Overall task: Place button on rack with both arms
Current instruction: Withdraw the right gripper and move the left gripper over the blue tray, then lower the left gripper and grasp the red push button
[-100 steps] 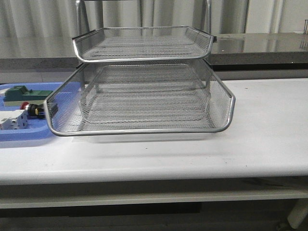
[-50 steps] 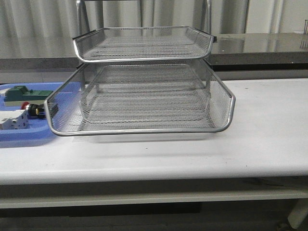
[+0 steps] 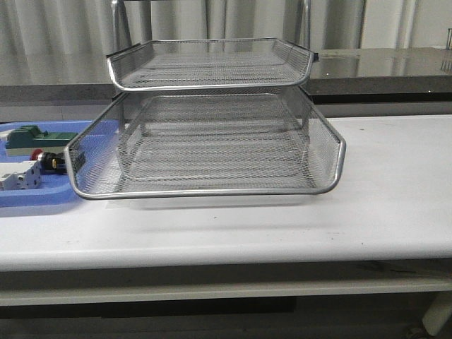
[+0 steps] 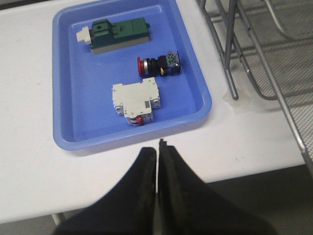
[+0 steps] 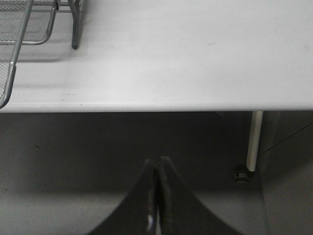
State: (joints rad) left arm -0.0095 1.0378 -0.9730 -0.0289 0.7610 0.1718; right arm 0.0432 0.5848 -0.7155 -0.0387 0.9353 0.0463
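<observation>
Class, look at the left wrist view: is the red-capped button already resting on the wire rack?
No. The button lies in the blue tray, between the green block and white breaker, clear of the rack.

White table (image 3: 395, 212), grey curtain (image 3: 63, 32) behind — dark counter (image 3: 381, 70)

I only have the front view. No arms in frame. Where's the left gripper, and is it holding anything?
Observer: The left gripper is shut and empty, hovering near the table edge just short of the blue tray.
Operator: Button's half hidden behind the rack for me. How is it lying?
Observer: The button lies on its side in the tray, between the green block and the white breaker, touching neither.
Operator: Right gripper?
Observer: The right gripper is shut and empty, off the table edge, above its top.
</observation>
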